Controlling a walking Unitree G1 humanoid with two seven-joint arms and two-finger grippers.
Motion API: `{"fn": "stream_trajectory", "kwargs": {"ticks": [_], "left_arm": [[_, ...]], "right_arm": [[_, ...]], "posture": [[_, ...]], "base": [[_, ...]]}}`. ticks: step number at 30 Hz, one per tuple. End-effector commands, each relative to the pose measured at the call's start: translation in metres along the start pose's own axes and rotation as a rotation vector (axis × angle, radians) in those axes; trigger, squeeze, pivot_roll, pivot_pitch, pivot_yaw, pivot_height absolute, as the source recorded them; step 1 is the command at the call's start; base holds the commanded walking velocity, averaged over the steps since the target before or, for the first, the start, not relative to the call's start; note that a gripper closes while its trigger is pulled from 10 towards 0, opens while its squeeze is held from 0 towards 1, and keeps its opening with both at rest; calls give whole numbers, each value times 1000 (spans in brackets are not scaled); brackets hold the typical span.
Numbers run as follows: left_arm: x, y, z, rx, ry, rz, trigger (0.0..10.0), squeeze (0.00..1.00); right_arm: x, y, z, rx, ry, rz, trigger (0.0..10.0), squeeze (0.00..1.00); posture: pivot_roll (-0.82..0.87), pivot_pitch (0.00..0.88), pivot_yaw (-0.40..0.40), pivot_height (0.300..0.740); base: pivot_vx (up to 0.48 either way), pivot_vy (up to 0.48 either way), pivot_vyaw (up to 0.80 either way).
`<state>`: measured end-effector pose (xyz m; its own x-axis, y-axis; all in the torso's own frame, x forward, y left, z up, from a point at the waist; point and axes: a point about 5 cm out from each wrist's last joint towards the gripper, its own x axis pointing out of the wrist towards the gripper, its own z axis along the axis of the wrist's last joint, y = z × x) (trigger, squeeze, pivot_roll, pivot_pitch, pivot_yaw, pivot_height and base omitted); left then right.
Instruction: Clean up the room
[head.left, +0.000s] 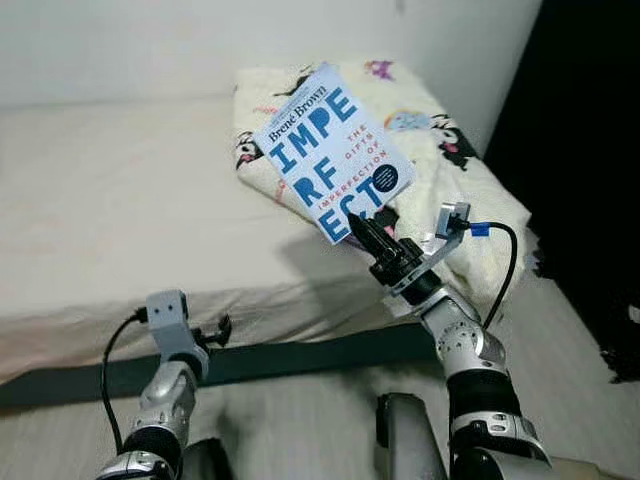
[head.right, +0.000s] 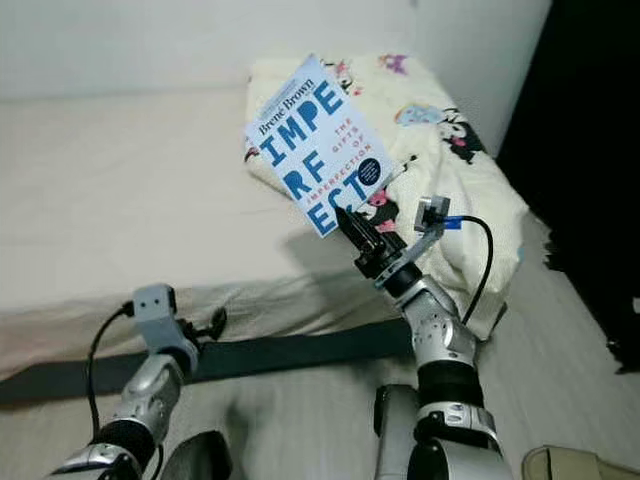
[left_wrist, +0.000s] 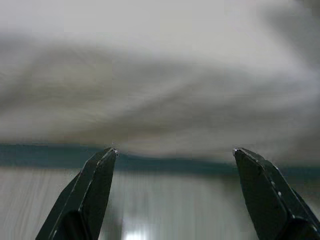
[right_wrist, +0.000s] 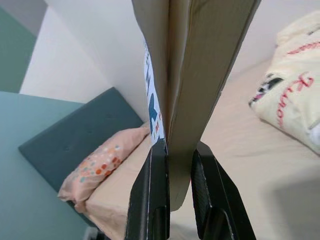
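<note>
A white paperback book (head.left: 330, 150) with big blue letters is held up in the air above the bed's front right part. My right gripper (head.left: 365, 228) is shut on its lower corner; in the right wrist view the book's edge (right_wrist: 187, 90) stands clamped between the two black fingers (right_wrist: 150, 195). My left gripper (head.left: 215, 333) is low at the bed's front edge, open and holding nothing; the left wrist view has its fingertips (left_wrist: 102, 165) wide apart before the mattress side.
The bed (head.left: 110, 200) has a beige sheet and a dark green frame rail (head.left: 290, 358). A cream folded blanket with cartoon prints (head.left: 450, 170) lies at its right end. A spotted peach pillow (right_wrist: 95, 167) rests by the green headboard (right_wrist: 75, 135). Dark curtain at far right.
</note>
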<state>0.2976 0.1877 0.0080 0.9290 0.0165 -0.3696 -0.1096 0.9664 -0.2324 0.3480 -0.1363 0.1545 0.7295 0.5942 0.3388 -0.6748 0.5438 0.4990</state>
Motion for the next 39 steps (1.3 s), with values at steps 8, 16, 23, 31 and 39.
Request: {"fn": "stream_trajectory", "kwargs": {"ticks": [8,16,23,31,39], "left_arm": [[-42,41,-76,74,336,144,10000,0],[-66,57,-102,79,457,210,10000,0],[-81,57,-122,113,553,210,10000,0],[-79,54,-121,122,557,195,10000,0],[-77,53,-121,130,571,197,10000,0]], "right_arm": [[-6,0,-9,5,16,-25,0,0],[-8,0,-14,6,29,-37,0,0],[-10,0,-18,12,37,-45,0,0],[-12,-1,-22,22,45,-55,0,0],[-13,-1,-24,22,48,-60,0,0]], "posture": [[-154,0,76,538],[-158,0,83,567],[-160,0,89,592],[-159,0,90,626],[-163,0,93,656]], "base": [[0,0,0],[0,0,0],[0,0,0],[0,0,0],[-400,0,0]]}}
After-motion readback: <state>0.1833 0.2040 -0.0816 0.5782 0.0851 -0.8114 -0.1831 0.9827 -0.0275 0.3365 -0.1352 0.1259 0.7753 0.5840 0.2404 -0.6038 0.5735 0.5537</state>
